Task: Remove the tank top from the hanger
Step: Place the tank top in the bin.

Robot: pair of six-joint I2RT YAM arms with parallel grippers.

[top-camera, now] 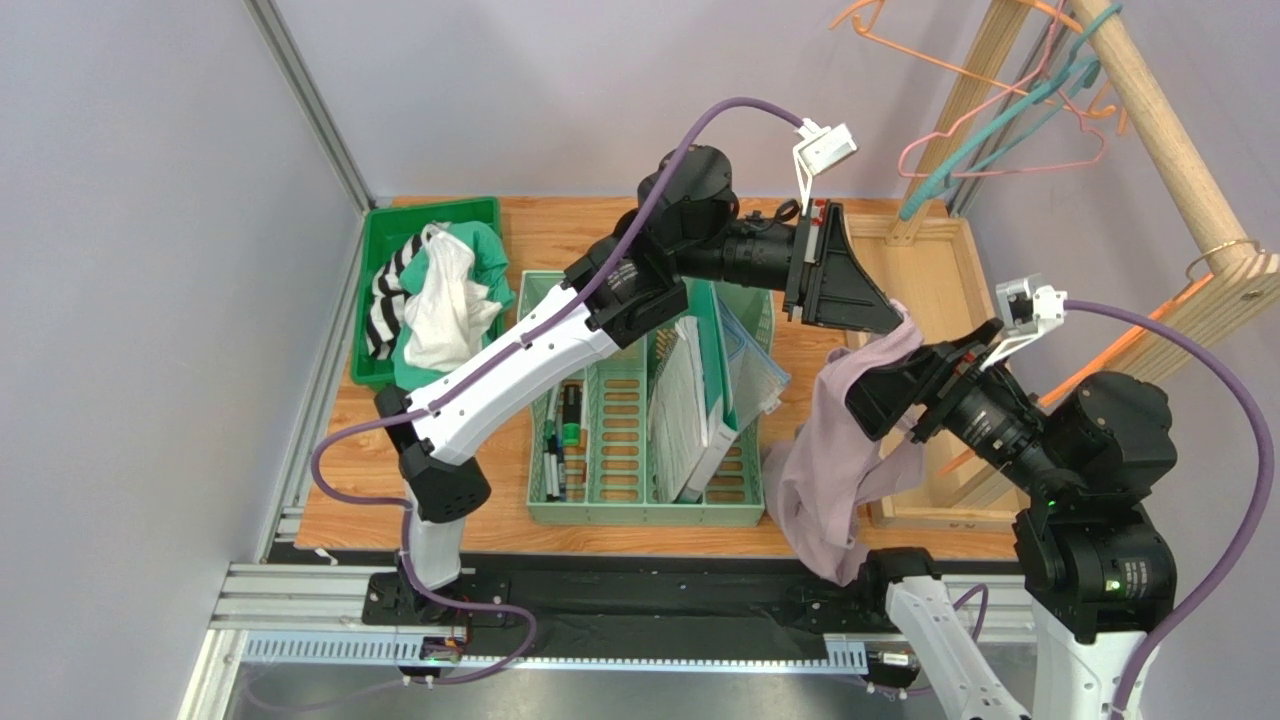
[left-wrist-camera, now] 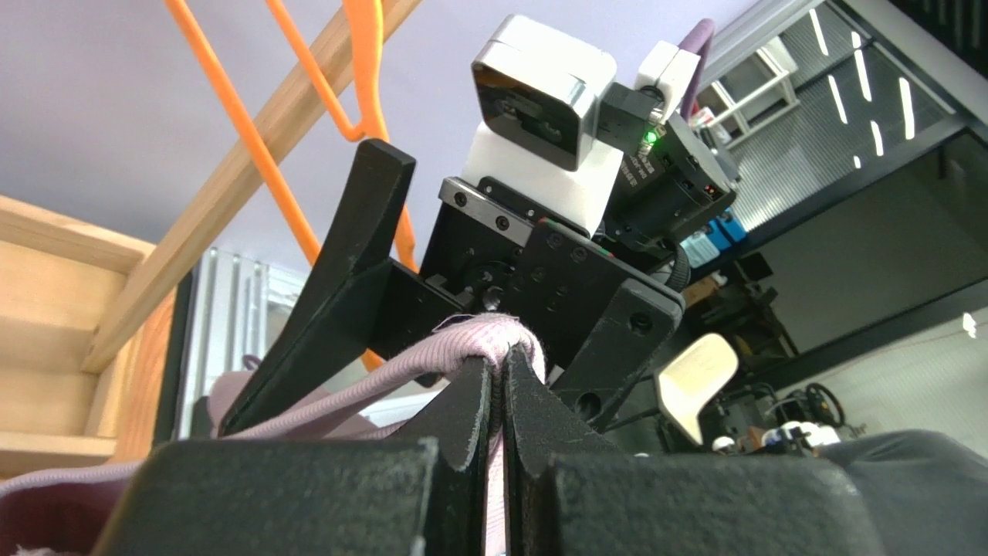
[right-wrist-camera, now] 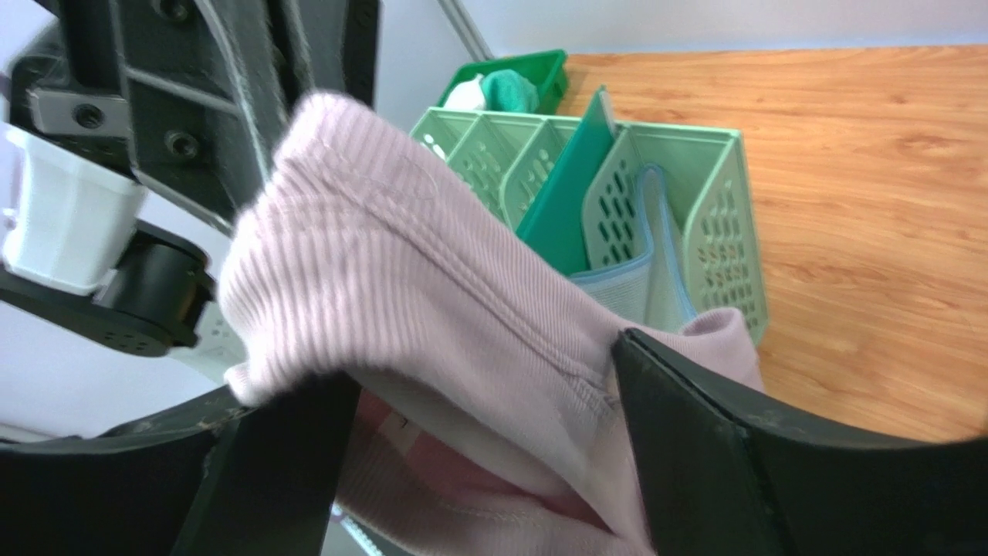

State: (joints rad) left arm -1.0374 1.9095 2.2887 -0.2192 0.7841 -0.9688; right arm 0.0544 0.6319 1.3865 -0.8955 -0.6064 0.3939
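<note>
Obs: left tool (left-wrist-camera: 501, 377) clenched on tank top (top-camera: 827, 465) strap; garment hangs lengthwise below left tool. Beside it, right tool (right-wrist-camera: 481, 365) released, straddling fabric; hanger (left-wrist-camera: 365, 70) beyond.

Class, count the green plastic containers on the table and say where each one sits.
2. A dark green bin holding clothes at the far left; a light green divided rack beside it, toward the middle. Others may be hidden.

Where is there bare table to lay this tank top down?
Bare wood shows behind the organizer along the table's back edge, and right of it up to the wooden tray. Crowded: the green bin holds clothes, the organizer holds items, and the tank top hangs over the front edge.
</note>
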